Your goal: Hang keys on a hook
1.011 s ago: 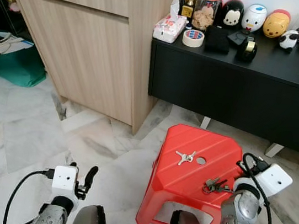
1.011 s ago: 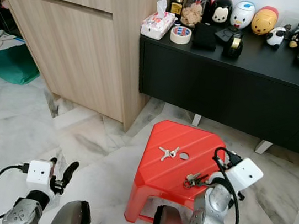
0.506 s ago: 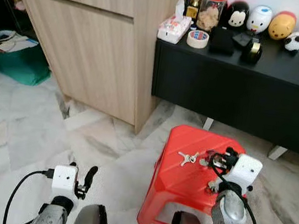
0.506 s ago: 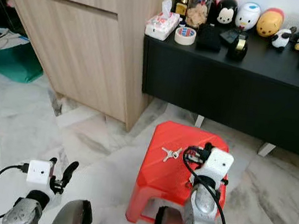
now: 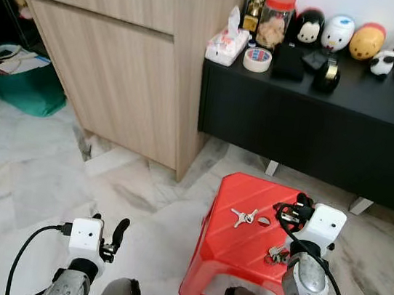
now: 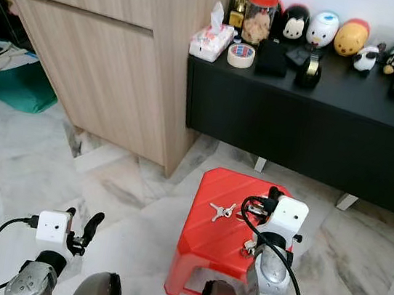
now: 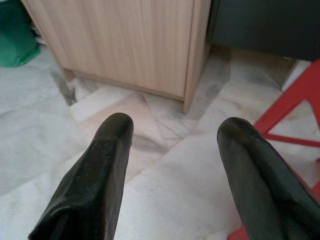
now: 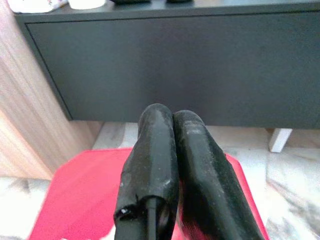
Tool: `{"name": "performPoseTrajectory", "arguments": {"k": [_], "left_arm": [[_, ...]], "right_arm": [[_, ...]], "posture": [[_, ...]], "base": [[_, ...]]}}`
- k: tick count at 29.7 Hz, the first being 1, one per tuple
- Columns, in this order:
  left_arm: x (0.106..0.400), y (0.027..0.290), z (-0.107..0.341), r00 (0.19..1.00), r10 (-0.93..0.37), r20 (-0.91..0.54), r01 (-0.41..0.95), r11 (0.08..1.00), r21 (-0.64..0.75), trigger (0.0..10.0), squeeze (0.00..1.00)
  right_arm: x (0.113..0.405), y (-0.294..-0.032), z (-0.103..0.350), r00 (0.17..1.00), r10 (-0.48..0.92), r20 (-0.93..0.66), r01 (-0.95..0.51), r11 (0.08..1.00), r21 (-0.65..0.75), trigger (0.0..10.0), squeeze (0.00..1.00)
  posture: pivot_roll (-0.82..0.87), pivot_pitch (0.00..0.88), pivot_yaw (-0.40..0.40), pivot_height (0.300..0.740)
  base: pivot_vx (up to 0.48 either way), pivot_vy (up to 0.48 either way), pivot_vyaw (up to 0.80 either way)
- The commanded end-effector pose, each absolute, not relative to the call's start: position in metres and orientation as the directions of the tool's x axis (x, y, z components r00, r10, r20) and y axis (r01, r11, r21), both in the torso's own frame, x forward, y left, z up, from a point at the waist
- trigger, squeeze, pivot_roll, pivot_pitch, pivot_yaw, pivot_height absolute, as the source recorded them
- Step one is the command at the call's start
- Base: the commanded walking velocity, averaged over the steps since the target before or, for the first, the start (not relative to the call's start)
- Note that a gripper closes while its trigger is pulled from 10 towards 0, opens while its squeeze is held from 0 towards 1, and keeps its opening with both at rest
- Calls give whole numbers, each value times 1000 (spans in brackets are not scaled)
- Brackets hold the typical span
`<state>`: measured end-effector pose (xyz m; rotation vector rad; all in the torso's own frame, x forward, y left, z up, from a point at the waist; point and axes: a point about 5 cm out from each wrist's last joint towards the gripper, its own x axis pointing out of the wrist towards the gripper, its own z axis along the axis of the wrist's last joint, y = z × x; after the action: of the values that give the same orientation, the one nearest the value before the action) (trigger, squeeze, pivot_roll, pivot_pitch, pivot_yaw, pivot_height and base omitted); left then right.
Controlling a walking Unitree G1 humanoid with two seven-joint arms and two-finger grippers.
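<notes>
Right gripper (image 8: pixel 172 117), fingers pressed together and empty, hovers above a red stool (image 5: pixel 239 238) where silver keys (image 5: pixel 243 216) lie beside a second bunch (image 5: pixel 275 254); left gripper (image 7: pixel 172 132), fingers apart, hangs over the marble floor (image 5: pixel 25 167)

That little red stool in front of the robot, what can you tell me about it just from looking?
The red stool looks like glossy moulded plastic, with a flat, roughly square top, splayed legs and a small round hole near the middle. It stands upright on the pale marble floor, just before the black cabinet. A small silver key set lies on its top near the hole, and a darker key bunch rests close to its right edge. The robot's right arm is raised above that side.
</notes>
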<state>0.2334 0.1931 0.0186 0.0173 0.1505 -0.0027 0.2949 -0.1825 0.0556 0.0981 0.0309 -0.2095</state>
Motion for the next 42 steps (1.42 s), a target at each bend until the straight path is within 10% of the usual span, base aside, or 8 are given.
{"name": "performPoseTrajectory", "arguments": {"k": [1,42], "left_arm": [[230,196,14,986,14,-168,-11,1000,16,10000,0],[230,194,12,987,3,-162,-7,1000,-25,10000,0]], "right_arm": [[295,-178,58,982,-185,-23,186,977,100,10000,0],[288,-174,42,986,-146,-82,154,982,106,10000,0]], "posture": [[50,91,5,692],[49,49,3,722]], "base": [[0,0,0],[0,0,0]]}}
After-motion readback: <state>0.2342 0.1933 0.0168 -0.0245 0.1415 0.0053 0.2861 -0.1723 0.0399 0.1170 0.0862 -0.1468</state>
